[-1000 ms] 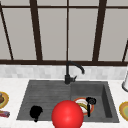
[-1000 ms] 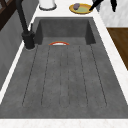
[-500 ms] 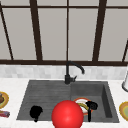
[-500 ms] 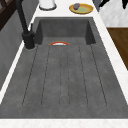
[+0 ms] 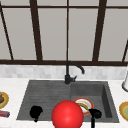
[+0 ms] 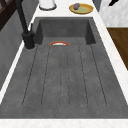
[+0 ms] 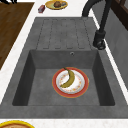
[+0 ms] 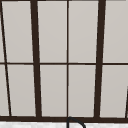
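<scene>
in the front view the left robot hand [image 5: 35, 112] sits at the lower left of the frame, over the ribbed draining part of the sink [image 5: 45, 92]; it reads as a dark blob and i cannot tell whether its fingers are straight or curled. the right robot hand [image 5: 95, 114] is at the lower right of centre, just beside the red-rimmed plate [image 5: 86, 103]; whether it is open or closed cannot be told, and it is not clear that it touches the plate. a red ball [image 5: 67, 115] fills the lower middle of that frame, between the two robot hands, covering part of the plate.

in the right side view the plate [image 7: 70, 82] lies flat on the basin floor at the centre of the frame with a banana [image 7: 69, 78] on it. the black tap [image 5: 71, 71] stands at the back edge of the sink. on the white bench, a yellow plate [image 5: 124, 110] lies at the top edge and another yellow plate [image 5: 3, 99] at the bottom left corner.
</scene>
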Robot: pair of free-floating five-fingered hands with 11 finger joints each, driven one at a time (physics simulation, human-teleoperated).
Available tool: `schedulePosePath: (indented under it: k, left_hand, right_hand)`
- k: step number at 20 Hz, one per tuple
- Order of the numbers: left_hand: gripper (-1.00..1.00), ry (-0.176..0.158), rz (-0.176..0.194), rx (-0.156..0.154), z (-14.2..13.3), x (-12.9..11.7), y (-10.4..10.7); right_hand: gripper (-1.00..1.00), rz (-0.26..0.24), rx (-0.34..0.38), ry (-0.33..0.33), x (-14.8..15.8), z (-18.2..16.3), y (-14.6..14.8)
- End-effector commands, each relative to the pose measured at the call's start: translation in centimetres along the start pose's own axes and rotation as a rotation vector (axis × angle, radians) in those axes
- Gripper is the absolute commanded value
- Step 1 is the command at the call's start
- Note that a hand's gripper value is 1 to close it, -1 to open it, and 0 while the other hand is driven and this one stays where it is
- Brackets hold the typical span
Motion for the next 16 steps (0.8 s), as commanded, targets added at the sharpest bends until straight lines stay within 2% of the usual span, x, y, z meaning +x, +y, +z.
schedulePosePath:
  k: [1, 4, 5, 6, 13, 16]
  left_hand:
    - [0.0, 0.0, 0.0, 0.0, 0.0, 0.0, 0.0]
    - [0.0, 0.0, 0.0, 0.0, 0.0, 0.0, 0.0]
    - [0.0, 0.0, 0.0, 0.0, 0.0, 0.0, 0.0]
    - [0.0, 0.0, 0.0, 0.0, 0.0, 0.0, 0.0]
    - [0.0, 0.0, 0.0, 0.0, 0.0, 0.0, 0.0]
    - [0.0, 0.0, 0.0, 0.0, 0.0, 0.0, 0.0]
  right_hand:
    - [-1.0, 0.007, -0.066, -0.06, -1.7, 0.9, 0.1]
    - [-1.0, -0.009, -0.023, -0.093, -3.1, 0.7, -0.2]
    - [-1.0, -0.01, -0.026, -0.077, -2.9, 0.7, -0.1]
    - [-1.0, 0.002, 0.002, -0.064, -2.5, 0.6, 0.0]
    - [-1.0, -0.004, 0.039, -0.082, -4.2, -3.5, -2.7]
    - [-1.0, -0.012, 0.038, -0.08, -4.5, -3.1, -2.4]
